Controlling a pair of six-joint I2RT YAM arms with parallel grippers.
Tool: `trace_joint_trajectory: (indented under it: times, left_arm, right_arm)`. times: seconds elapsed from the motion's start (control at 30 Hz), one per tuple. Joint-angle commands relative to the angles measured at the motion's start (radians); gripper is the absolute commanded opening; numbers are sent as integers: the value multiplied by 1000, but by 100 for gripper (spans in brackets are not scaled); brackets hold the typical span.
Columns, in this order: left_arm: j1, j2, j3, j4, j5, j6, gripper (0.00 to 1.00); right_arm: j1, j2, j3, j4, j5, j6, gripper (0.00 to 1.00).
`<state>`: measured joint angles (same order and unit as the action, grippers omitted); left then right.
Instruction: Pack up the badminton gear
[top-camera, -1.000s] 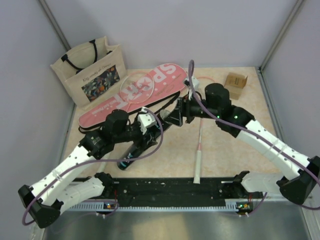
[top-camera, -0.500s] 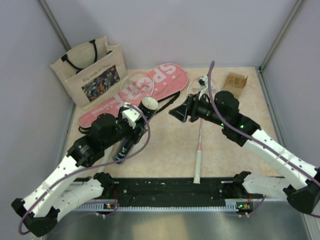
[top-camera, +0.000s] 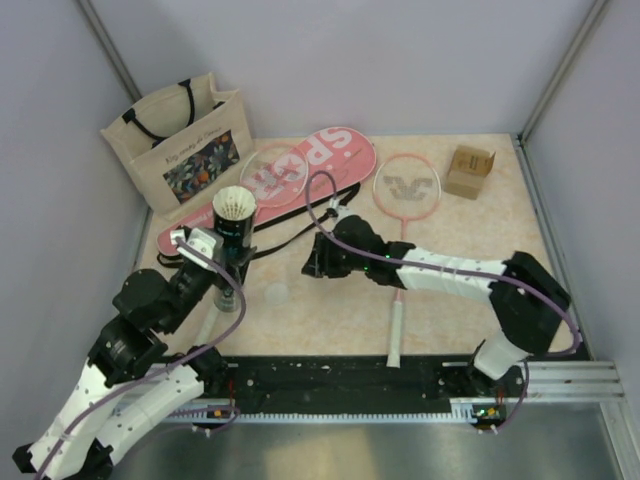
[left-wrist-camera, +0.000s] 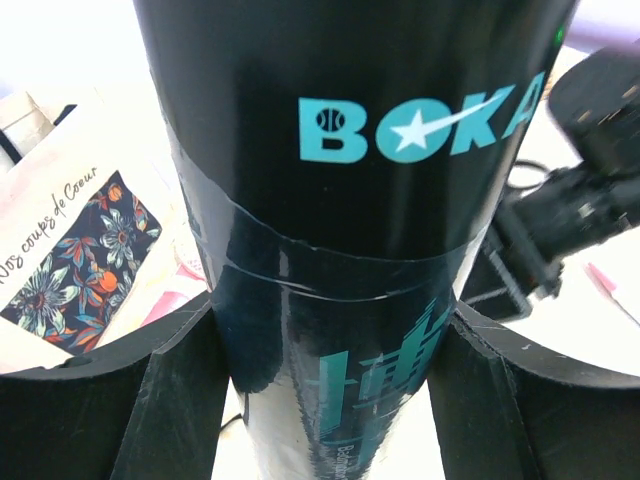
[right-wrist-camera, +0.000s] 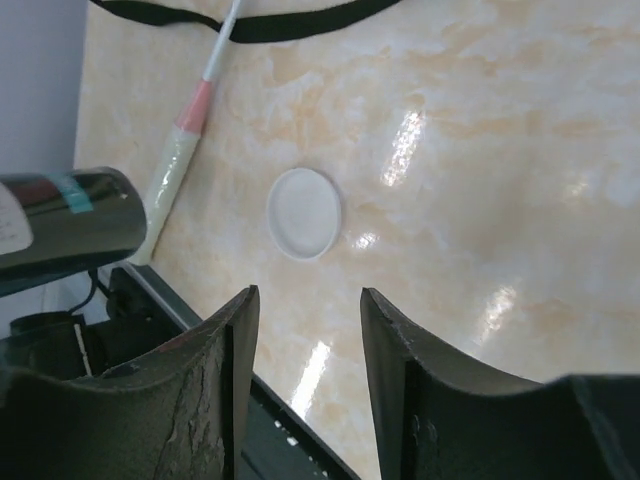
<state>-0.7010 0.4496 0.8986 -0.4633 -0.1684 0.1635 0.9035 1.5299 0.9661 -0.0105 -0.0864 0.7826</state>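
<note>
A dark tube (top-camera: 230, 245) with teal lettering is being held upright at the left, and white feather shuttlecocks (top-camera: 235, 203) are being shown in its open top. The long pink cover (top-camera: 335, 155) is being seen flat at the back, its black strap (top-camera: 300, 215) before it. One pink-framed racket (top-camera: 272, 172) is being supported on the cover, handle passing beside the tube. The other racket (top-camera: 406, 186) is being seen flat, just right of the cover. A small white lid (top-camera: 276, 293) is being seen between both handles.

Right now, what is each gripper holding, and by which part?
Left gripper clamps the dark cylindrical tube by its side wall, below the open top. Right gripper holds nothing, jaws open near a white round lid.
</note>
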Motion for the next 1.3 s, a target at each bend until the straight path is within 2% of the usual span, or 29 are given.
trace_joint_trajectory:
  times: [0.0, 0.2, 0.37, 0.67, 0.8, 1.0, 1.27]
  left_arm:
    - [3, -57, -1, 77, 13, 13, 32]
    - [3, -161, -18, 89, -5, 10, 31]
    - [3, -186, 2, 57, -25, 27, 31]
    - [3, -218, 5, 61, -14, 34, 31]
    - [3, -218, 19, 68, -13, 41, 31]
    - [3, -209, 28, 68, -16, 42, 30]
    - [1, -204, 20, 66, -11, 34, 30]
  right_arm:
    - [72, 157, 152, 12, 57, 1, 44]
    - [120, 338, 279, -46, 123, -11, 37]
    - [143, 479, 376, -66, 128, -16, 35]
    - [186, 625, 516, -229, 253, -91, 32]
    - [189, 628, 505, -266, 289, -117, 23]
    - [195, 592, 453, -285, 369, -196, 18]
    - [190, 480, 320, -306, 476, -230, 0]
